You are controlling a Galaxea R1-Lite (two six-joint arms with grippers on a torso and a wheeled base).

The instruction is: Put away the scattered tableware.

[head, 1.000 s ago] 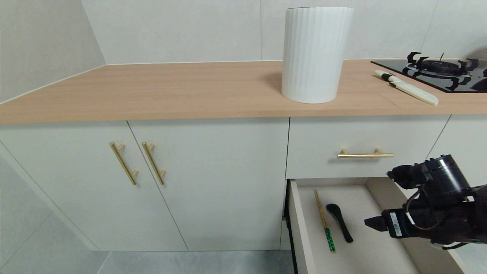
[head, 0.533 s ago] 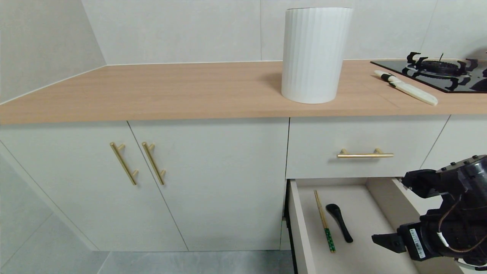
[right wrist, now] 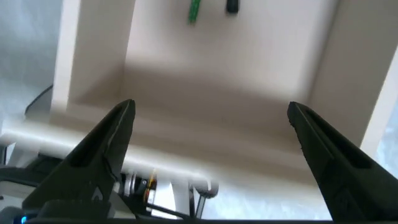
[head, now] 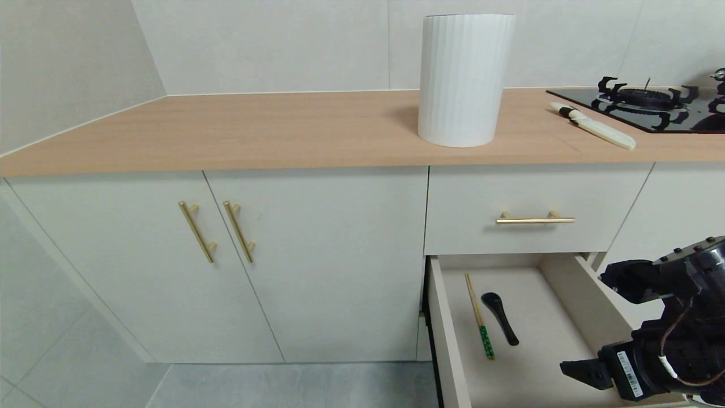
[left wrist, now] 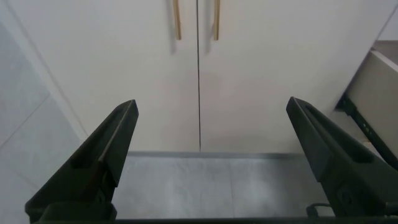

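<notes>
A pair of chopsticks (head: 479, 317) with green ends and a black spoon (head: 499, 317) lie side by side in the open lower drawer (head: 444, 334). My right gripper (head: 583, 323) hangs open and holds nothing, above the drawer's right front corner, apart from both. In the right wrist view its fingers (right wrist: 106, 155) straddle the drawer's front edge, and the chopsticks' green tips (right wrist: 194, 11) and the spoon's handle end (right wrist: 232, 6) lie farther in. A cream-handled knife (head: 595, 126) rests on the wooden counter (head: 255, 130). My left gripper (left wrist: 211, 106) is open, low before the cabinet doors.
A tall white ribbed container (head: 461, 79) stands on the counter, with a black gas hob (head: 651, 102) at the far right. A shut drawer with a gold handle (head: 535, 219) sits above the open one. Double doors with gold handles (head: 218, 231) are at left.
My right gripper drew back out of the drawer, to the right and toward its front, still open. The head camera then shifted, sliding the whole scene slightly.
</notes>
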